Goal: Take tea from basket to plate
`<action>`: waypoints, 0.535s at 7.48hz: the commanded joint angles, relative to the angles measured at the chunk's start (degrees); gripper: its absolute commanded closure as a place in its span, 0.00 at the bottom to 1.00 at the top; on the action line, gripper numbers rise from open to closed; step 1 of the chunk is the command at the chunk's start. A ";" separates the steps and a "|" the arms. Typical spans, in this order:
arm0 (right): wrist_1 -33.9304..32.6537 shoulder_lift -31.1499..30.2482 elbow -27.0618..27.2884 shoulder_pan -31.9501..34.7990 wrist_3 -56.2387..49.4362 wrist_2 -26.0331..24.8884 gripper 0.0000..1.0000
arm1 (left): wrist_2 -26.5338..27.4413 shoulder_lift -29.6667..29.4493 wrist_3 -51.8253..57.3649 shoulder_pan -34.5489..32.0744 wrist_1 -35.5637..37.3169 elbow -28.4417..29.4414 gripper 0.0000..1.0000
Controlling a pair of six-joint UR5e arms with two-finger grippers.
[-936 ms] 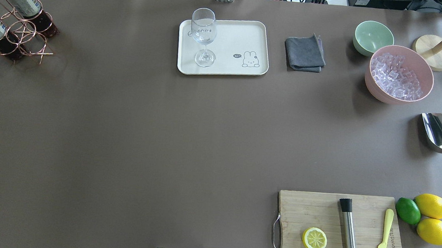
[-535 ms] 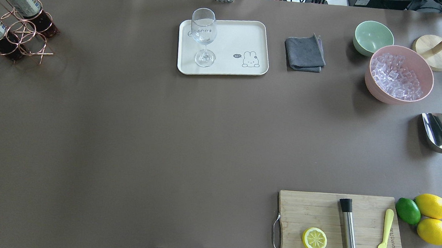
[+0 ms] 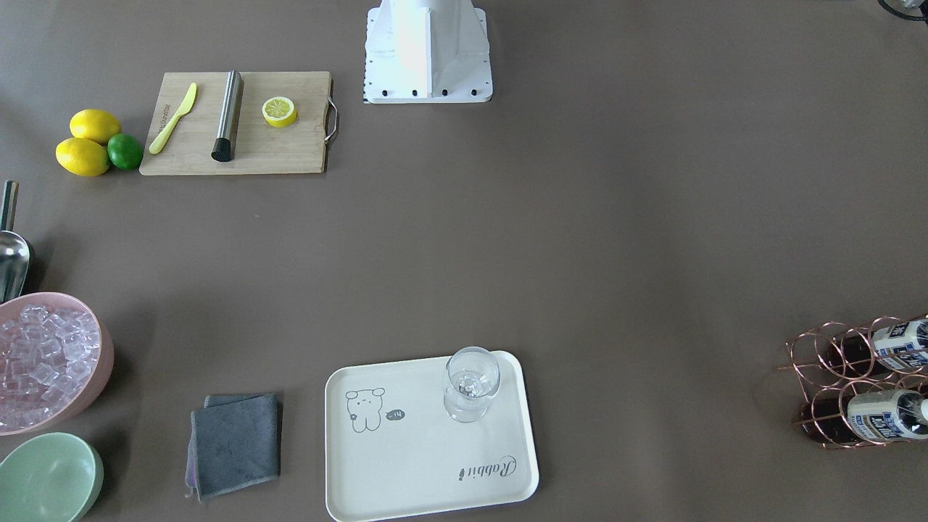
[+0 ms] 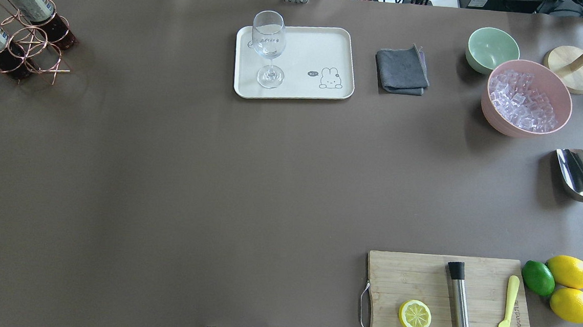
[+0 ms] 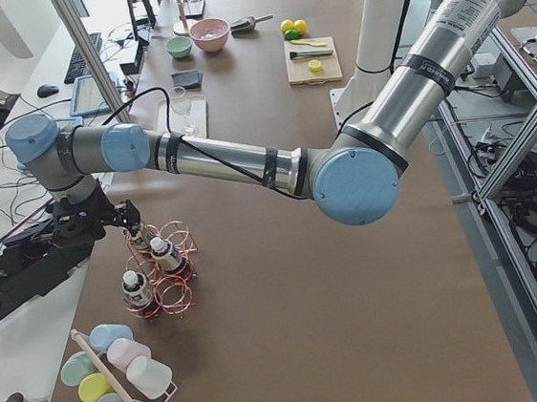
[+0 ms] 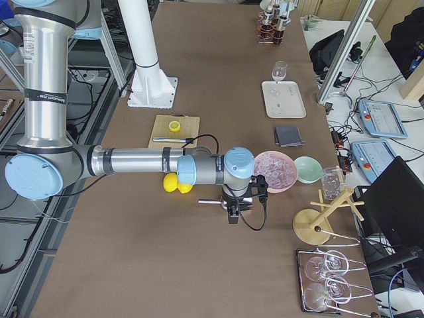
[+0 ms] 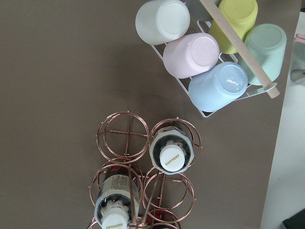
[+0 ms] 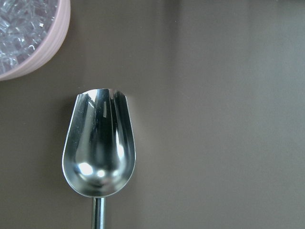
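Observation:
The basket (image 4: 53,70) is a copper wire rack at the table's far left, also in the front view (image 3: 800,360) and the left wrist view (image 7: 127,133). Tea bottles (image 4: 29,3) with white caps stand in it; one is centred in the left wrist view (image 7: 171,152). The plate (image 4: 320,47) is a cream tray at the far middle, also in the front view (image 3: 406,471). My left gripper (image 5: 117,220) hangs right by the basket (image 5: 177,292) and shows only in the left side view; it is empty, but I cannot tell whether it is open or closed. My right gripper (image 6: 240,205) hovers over a metal scoop; it is empty, but I cannot tell whether it is open or closed.
A wine glass (image 4: 268,49) stands on the plate's left end. A grey cloth (image 4: 401,71), mint bowl (image 4: 492,49) and pink bowl of ice (image 4: 527,98) lie to the right. A scoop (image 8: 99,152), wooden board (image 4: 417,275) and cup rack (image 7: 209,47) are nearby.

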 commanded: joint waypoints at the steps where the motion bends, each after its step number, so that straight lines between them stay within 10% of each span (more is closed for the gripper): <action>1: -0.08 0.56 5.11 0.02 0.25 2.60 0.01 | 0.02 -0.28 -2.57 1.45 -1.27 -0.02 0.01; 4: 0.01 4.93 8.72 -0.15 0.17 14.73 0.01 | -0.25 0.42 -2.57 2.24 -1.27 -0.73 0.02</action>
